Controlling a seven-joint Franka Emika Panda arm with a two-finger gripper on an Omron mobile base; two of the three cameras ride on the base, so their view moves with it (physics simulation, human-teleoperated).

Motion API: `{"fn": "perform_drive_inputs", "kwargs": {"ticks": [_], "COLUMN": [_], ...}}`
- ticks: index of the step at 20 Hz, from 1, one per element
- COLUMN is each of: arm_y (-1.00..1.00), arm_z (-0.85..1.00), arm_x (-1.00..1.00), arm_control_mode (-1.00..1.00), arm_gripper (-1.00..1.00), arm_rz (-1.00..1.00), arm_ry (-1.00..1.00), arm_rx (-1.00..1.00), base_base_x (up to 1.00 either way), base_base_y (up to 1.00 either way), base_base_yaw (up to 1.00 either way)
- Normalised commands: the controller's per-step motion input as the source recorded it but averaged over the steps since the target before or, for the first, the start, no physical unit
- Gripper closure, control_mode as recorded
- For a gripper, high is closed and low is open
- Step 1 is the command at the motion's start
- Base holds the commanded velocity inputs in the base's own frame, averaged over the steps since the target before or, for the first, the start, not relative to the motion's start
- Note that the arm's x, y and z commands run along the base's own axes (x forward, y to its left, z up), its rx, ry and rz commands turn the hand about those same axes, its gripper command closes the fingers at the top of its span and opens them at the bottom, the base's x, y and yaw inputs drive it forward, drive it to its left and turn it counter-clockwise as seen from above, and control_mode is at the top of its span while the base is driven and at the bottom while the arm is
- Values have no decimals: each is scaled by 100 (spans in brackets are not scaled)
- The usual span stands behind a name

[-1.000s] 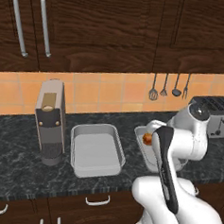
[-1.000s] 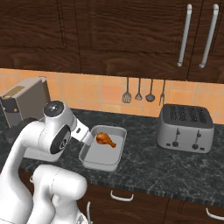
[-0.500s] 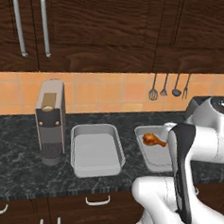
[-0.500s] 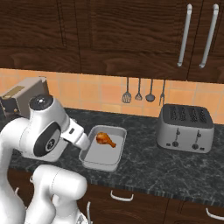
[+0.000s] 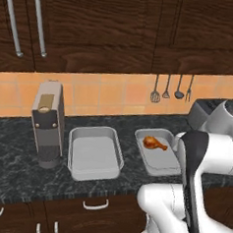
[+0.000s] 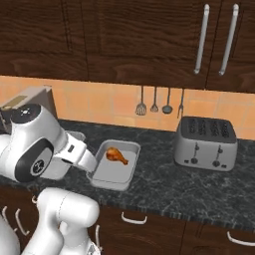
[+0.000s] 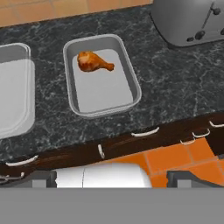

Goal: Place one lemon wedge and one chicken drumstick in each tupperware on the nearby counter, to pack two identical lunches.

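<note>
glossy golden drumstick (image 7: pixel 93 62) in pale round-cornered tupperware (image 7: pixel 131 78).

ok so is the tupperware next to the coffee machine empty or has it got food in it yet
Empty. The left tupperware beside the coffee machine shows only bare grey floor, while the right tupperware holds one chicken drumstick.

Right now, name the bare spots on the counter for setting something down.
Bare counter lies between the right tupperware and the toaster, and along the front edge. The left tupperware is empty. It is crowded where the coffee machine stands close beside that tupperware.
</note>
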Motion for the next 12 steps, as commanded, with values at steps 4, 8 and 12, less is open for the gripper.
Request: {"fn": "perform_drive_inputs", "kwargs": {"ticks": [4, 8, 12], "arm_y": [0, 0, 0], "arm_z": [0, 0, 0], "arm_x": [0, 0, 0], "arm_control_mode": [100, 100, 100], "arm_gripper": [-100, -100, -100], "arm_rz": [0, 0, 0], "arm_ry": [0, 0, 0], "arm_rx": [0, 0, 0], "base_base_x": [-50, -28, -75], "base_base_y": [-100, -100, -100], "base_base_yaw": [0, 0, 2]}}
